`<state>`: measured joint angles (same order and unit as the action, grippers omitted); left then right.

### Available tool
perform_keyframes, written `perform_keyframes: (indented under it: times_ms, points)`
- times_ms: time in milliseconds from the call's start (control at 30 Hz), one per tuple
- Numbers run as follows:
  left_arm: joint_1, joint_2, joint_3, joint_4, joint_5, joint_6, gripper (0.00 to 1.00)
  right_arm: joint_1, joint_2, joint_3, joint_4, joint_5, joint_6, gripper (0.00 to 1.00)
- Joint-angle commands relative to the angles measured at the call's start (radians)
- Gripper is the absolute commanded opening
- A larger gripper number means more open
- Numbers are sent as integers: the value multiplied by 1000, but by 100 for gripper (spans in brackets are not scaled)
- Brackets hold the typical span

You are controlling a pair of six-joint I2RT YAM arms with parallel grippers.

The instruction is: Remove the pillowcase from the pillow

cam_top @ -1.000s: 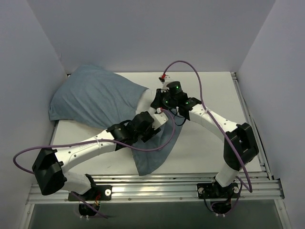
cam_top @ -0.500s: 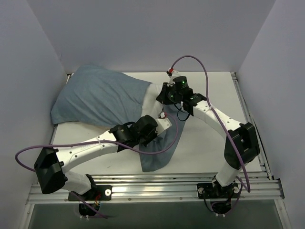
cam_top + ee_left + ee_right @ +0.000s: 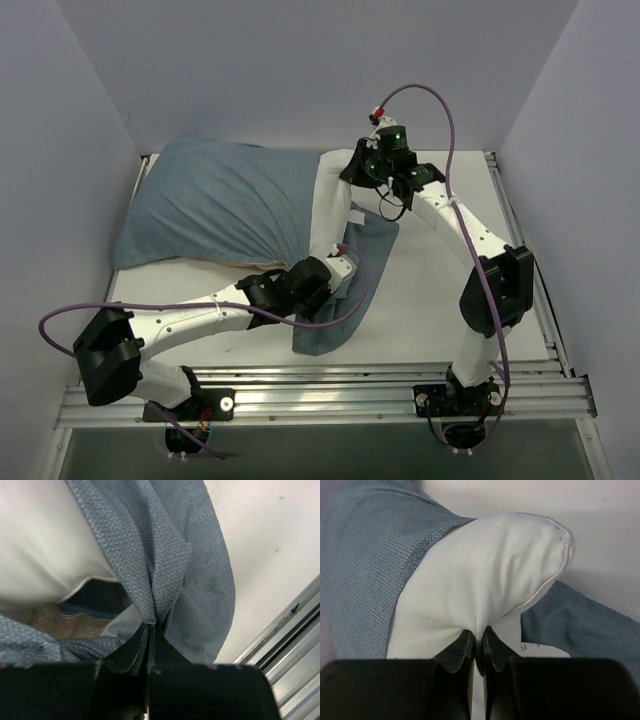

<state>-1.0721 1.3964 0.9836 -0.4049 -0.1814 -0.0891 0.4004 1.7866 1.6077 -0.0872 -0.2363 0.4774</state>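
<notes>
The blue pillowcase (image 3: 225, 205) lies at the back left and still covers most of the white pillow (image 3: 330, 205), whose right end sticks out of its opening. My right gripper (image 3: 351, 172) is shut on the pillow's bared corner; in the right wrist view the white fabric (image 3: 490, 565) bunches between my fingertips (image 3: 480, 635). Lower down, at the pillowcase's loose flap (image 3: 335, 315), my left gripper (image 3: 336, 262) is shut on the open hem. The left wrist view shows blue cloth (image 3: 180, 560) pinched in my jaws (image 3: 150, 626), with the beige lining (image 3: 50, 625) and the pillow (image 3: 45, 540) behind it.
Grey walls close in on the left, back and right. Aluminium rails (image 3: 330, 385) run along the near table edge, also seen as rails (image 3: 295, 655) in the left wrist view. Purple cables loop off both arms. White tabletop (image 3: 440, 300) lies to the right.
My left gripper has closed on the pillowcase hem. My right gripper has drawn the pillow corner toward the back right, baring more white pillow. The covered bulk stayed at the back left.
</notes>
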Motion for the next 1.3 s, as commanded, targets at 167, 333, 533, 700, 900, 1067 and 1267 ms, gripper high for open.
perform_keyframes:
  times_ms: [167, 333, 533, 700, 900, 1067, 1267]
  points:
    - [-22, 88, -69, -129, -45, -225, 4, -104, 10, 288, 31, 66, 30, 0]
    - [-15, 81, -63, -184, -174, -328, 6, -141, 10, 299, 1, 34, 38, 0]
    - [8, 55, -92, -152, -246, -428, 9, -176, -18, 281, -22, -26, 46, 0]
    - [8, -11, -114, -39, -242, -410, 9, -115, -123, 31, 33, -63, 35, 10]
    - [8, -77, -174, 78, -233, -396, 9, -72, -304, -466, 266, -92, 124, 55]
    - [8, -129, -224, 141, -219, -385, 9, 46, -358, -661, 362, -124, 157, 80]
    - [6, -148, -244, 179, -204, -376, 9, 126, -415, -888, 592, -100, 306, 93]
